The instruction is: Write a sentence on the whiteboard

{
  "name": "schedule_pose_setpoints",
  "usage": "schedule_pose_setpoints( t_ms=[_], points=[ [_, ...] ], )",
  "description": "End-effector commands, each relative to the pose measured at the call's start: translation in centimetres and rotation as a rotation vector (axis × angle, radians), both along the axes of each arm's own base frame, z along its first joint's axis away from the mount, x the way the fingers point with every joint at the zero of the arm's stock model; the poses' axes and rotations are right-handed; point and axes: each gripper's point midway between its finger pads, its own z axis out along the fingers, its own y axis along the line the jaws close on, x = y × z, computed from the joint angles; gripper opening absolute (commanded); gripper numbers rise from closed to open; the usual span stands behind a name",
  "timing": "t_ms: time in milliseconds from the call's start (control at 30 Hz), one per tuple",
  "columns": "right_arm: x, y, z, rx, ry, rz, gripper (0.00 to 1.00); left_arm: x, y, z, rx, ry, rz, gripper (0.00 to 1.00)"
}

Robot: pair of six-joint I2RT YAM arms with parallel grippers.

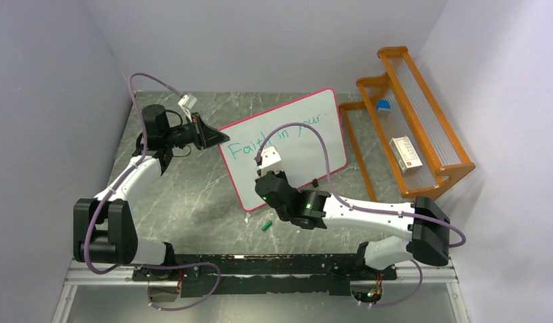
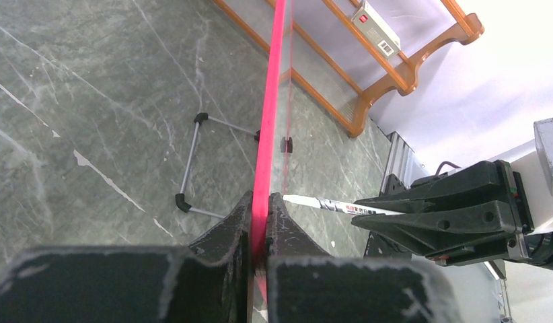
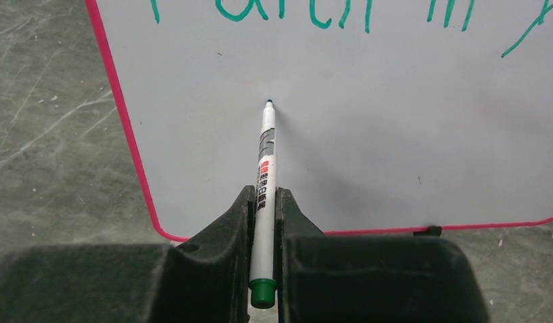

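The whiteboard (image 1: 314, 145) stands tilted on the table with a pink-red frame. Green words, "Faith in your" (image 1: 277, 133), run along its upper part in one line; their lower parts show in the right wrist view (image 3: 294, 13). My left gripper (image 1: 223, 139) is shut on the board's frame edge (image 2: 272, 101) at its upper left corner, jaws on either side (image 2: 262, 205). My right gripper (image 1: 260, 177) is shut on a white marker (image 3: 266, 168) with a green end. The marker tip (image 3: 269, 103) sits at the bare board surface (image 3: 408, 134) below "Faith". The marker also shows in the left wrist view (image 2: 334, 205).
A green marker cap (image 1: 266, 225) lies on the table in front of the board. An orange wooden rack (image 1: 422, 158) stands at the right, holding a white box (image 1: 406, 153) and a small blue item (image 1: 383, 105). The board's wire feet (image 2: 190, 161) rest behind it.
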Motion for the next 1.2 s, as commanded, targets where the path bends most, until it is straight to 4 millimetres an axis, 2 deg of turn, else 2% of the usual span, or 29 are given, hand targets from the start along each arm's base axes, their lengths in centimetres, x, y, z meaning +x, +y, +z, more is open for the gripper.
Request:
schedule_pose_setpoints(
  t_ms=[0,533,1167],
  points=[
    [0.8,0.3,1.0,0.024,-0.012,-0.018,0.0,-0.1,-0.1,-2.5,0.052,0.046,0.018,0.05],
    [0.8,1.4,1.6,0.041,-0.013,0.027,0.0,0.0,-0.1,-2.4,0.055,0.043,0.02,0.05],
    [0.1,1.1,0.6,0.01,0.025,0.056,0.0,0.0,-0.1,-2.4,0.056,0.043,0.021,0.05]
  ],
)
